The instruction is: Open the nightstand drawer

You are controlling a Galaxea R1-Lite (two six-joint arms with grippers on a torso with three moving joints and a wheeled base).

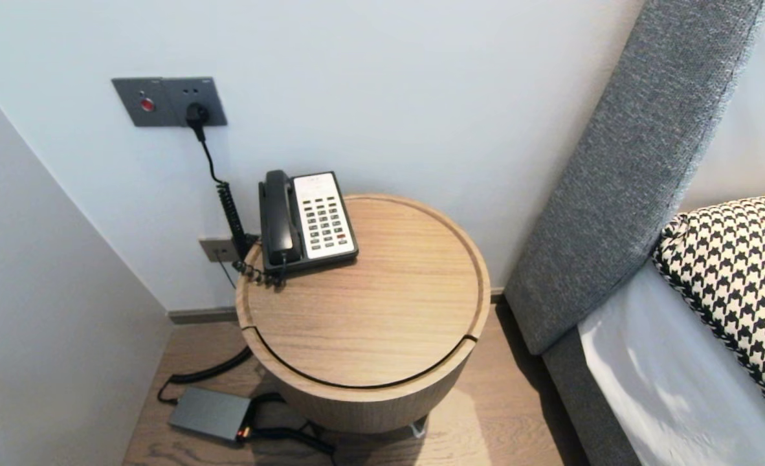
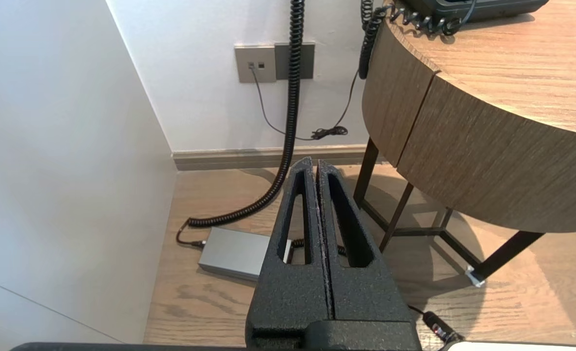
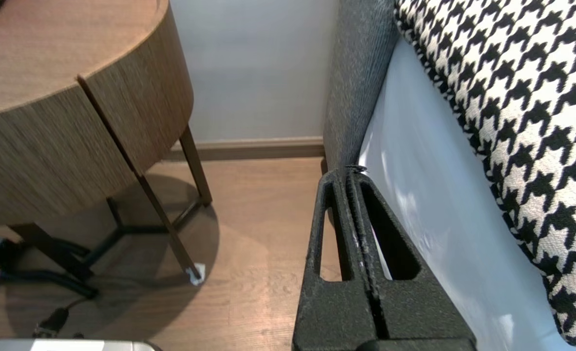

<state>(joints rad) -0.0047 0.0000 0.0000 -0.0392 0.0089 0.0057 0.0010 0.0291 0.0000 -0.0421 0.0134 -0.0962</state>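
Grey and slab-shaped, the power adapter (image 2: pixel 234 251) lies flat on the plank floor (image 2: pixel 210 302) by the legs of the round wooden side table (image 2: pixel 488 161), on the table's room-corner side. A black coiled cord (image 2: pixel 292 122) runs up from it past the table's rim. The left gripper (image 2: pixel 316 163) is held back in front of the table, pointing forward; the adapter is the thing nearest to it, but the two are apart. Its two black fingers are pressed together along their length and grasp nothing. The right gripper (image 3: pixel 349 171) is likewise held back, toward the table's other side, facing the gap between the table and the bed, just beside the white sheet (image 3: pixel 429 195). Its fingers are likewise clenched on nothing. Neither arm shows in the head view. On the tabletop, at the edge nearest the wall, sits a black-and-white desk telephone (image 1: pixel 306 220) with its handset in the cradle. On the wall above the table, a grey socket plate (image 1: pixel 169 101) holds a black plug. Past the table on the right gripper's side stand the grey fabric headboard (image 1: pixel 628 168) and a houndstooth pillow (image 1: pixel 738 272). Judged from this, no grasp is in hand and both arms look parked. Any pick-up near the table would call for parting the fingers first, and for moving forward over the rim to reach the top.
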